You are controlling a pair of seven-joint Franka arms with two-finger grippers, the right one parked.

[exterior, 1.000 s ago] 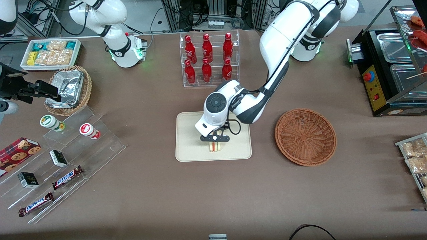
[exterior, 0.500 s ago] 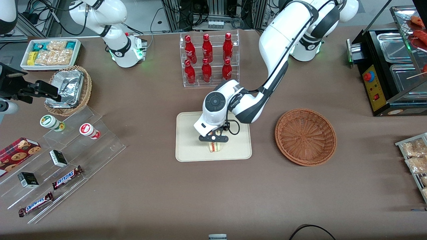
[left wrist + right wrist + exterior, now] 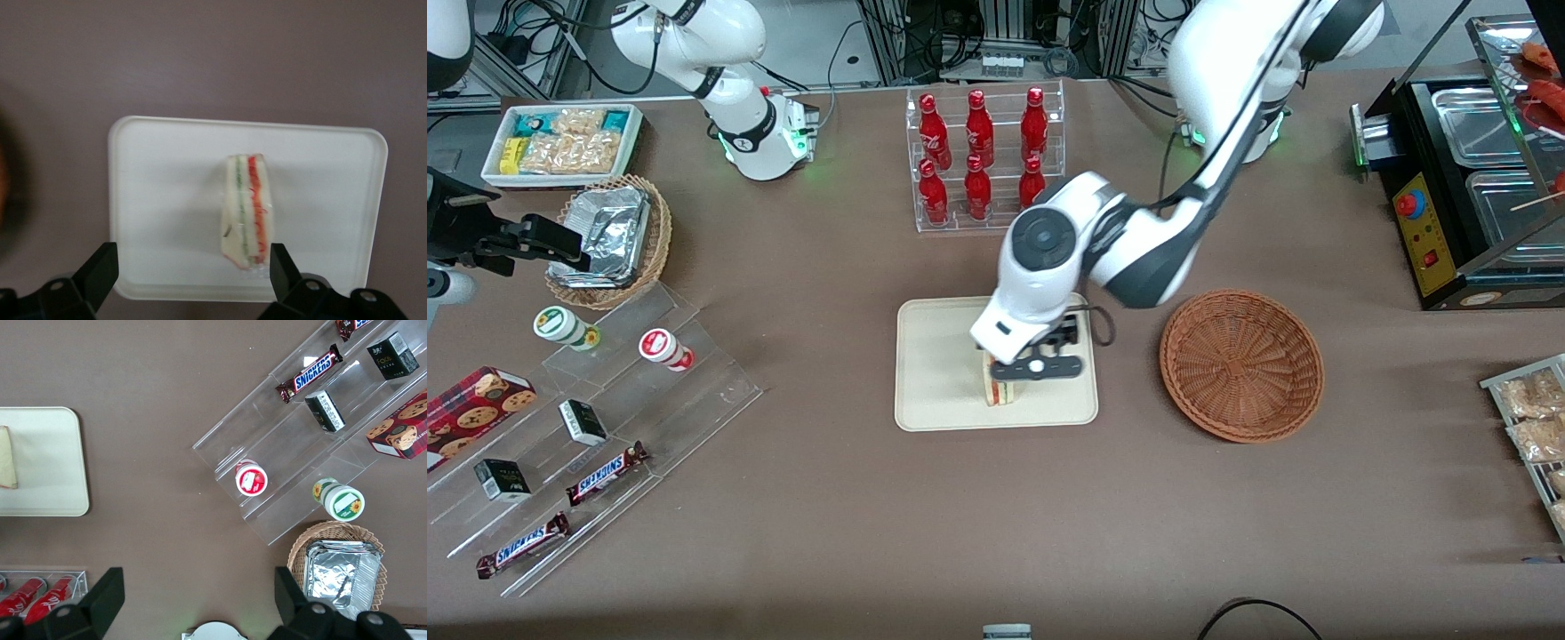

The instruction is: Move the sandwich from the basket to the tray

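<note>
The sandwich (image 3: 245,212) is lying on the tray (image 3: 934,391), about in the middle of it, its red and green filling stripes showing through the clear wrap. It is sitting free, with nothing touching it. The gripper (image 3: 1037,366) is hanging above the tray, over the sandwich, and its fingers (image 3: 100,272) are standing spread wide apart with nothing between them; in the wrist view the sandwich is showing between the two dark tips, well below them. From the front the gripper is partly covering the sandwich's upper end, so only the striped edge is peeking out beneath it.

The tray is resting flat on the brown desk (image 3: 996,516). The basket (image 3: 1241,363) is sitting beside the tray, toward the working arm's end of the desk, and is holding nothing. A clear rack of red bottles (image 3: 983,156) is standing farther from the front camera than the tray. Toward the parked arm's end a tan basket with foil containers (image 3: 609,238) is sitting near a stepped clear stand (image 3: 605,427) that is carrying two small cups, dark little boxes and chocolate bars. A white deep tray of packaged snacks (image 3: 562,142) is sitting farther from the front camera than that tan basket.
</note>
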